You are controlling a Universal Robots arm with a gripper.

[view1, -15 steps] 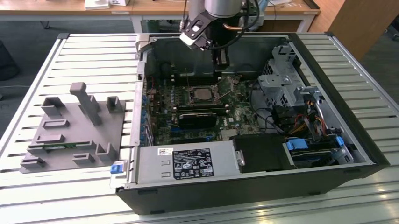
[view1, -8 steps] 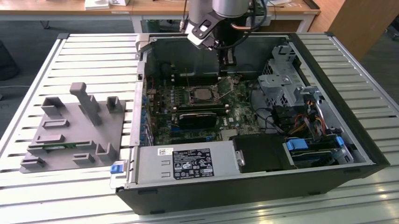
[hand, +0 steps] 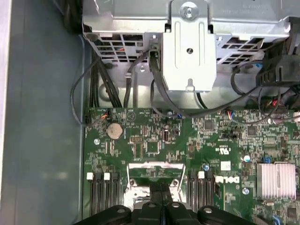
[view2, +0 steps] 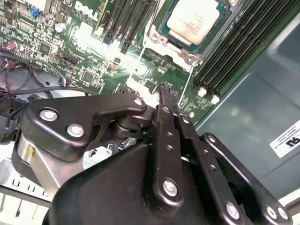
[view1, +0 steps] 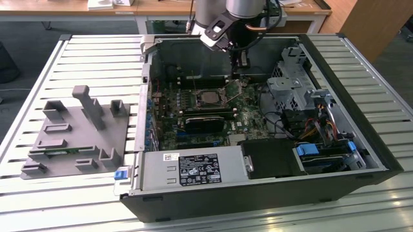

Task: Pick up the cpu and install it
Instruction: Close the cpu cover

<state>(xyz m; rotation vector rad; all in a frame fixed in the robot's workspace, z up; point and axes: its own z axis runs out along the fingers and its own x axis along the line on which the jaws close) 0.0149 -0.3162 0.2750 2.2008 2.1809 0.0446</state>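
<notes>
Clearly, cpu (view2: 193,19) seated, second wrist view, jaws closed nearby

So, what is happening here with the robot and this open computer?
The robot arm has its gripper down inside the open computer case, just above the motherboard. The cpu lies in its socket on the board, apart from the fingertips, so the gripper is not holding it. The fingers look closed together, with nothing visible between them. A grey fixture stands on the table at the exterior view's left.
</notes>
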